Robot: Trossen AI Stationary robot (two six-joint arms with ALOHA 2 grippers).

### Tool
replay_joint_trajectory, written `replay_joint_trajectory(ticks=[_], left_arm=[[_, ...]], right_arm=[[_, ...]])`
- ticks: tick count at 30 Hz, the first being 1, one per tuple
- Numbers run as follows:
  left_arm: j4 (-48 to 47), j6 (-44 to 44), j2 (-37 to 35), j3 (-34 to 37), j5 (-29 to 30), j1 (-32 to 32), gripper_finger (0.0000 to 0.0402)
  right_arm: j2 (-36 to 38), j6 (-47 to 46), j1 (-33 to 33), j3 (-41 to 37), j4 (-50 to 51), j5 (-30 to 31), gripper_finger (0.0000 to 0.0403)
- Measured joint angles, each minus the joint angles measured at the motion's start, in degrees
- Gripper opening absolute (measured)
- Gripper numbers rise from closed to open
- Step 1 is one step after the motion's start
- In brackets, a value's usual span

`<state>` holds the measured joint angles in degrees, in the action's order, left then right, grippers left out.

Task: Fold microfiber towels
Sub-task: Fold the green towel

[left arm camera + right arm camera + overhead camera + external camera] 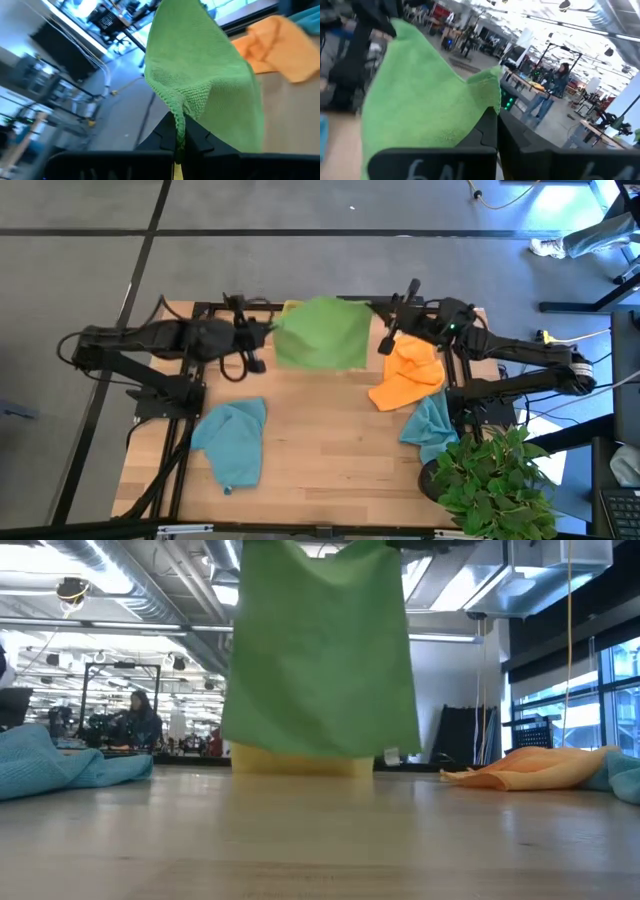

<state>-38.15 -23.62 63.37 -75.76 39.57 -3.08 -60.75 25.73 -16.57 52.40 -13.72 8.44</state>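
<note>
A green microfiber towel (322, 332) hangs spread between my two grippers over the far middle of the table. In the low view the green towel (320, 650) has its lower edge clear of the tabletop. My left gripper (270, 330) is shut on its left upper corner and my right gripper (375, 312) on its right upper corner. An orange towel (408, 375) lies crumpled at the right. One teal towel (232, 442) lies near left, and another teal towel (432, 425) lies beside the orange one. My left gripper pinches a corner of the green towel (179, 120) between its two fingers (197, 142), coming roughly level from the table's left. The cloth fans out beyond the fingers and hangs down, lifted clear. My right gripper pinches the opposite upper corner (492, 95) between its shut fingers (482, 132), level from the table's right. The towel spreads away from that corner and hangs below it.
Something yellow (300, 762) lies on the table behind the hanging towel, with a bit of this yellow thing (290, 307) showing at the far edge. A potted plant (495, 480) stands at the near right corner. Bare wood (330, 450) lies in the table's middle and front.
</note>
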Motion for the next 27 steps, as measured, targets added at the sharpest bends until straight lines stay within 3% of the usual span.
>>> replay_joint_trajectory(ticks=[5, 9, 13, 19, 27], left_arm=[[-0.06, -2.49, -0.07, -2.32, -0.67, 2.18, 0.0000], [-5.73, -0.98, 0.09, -2.04, -2.30, -1.35, 0.0000], [-10.21, 3.22, 0.98, 1.53, -2.31, -7.90, 0.0000], [-8.88, 11.76, 1.17, 9.31, -0.95, -20.19, 0.0000], [0.61, 26.41, 4.99, 19.23, 1.18, -35.35, 0.0000]], right_arm=[[0.02, -3.95, -2.56, 3.30, 1.82, -5.69, 0.0000], [0.04, -4.33, -1.51, 3.67, 5.68, -6.97, 0.0000], [0.05, -4.39, 2.29, 0.29, 7.17, -7.05, 0.0000], [0.20, -6.88, 11.37, -7.39, 5.14, -7.05, 0.0000], [0.20, -13.31, 26.14, -18.76, -3.59, -4.17, 0.0000]])
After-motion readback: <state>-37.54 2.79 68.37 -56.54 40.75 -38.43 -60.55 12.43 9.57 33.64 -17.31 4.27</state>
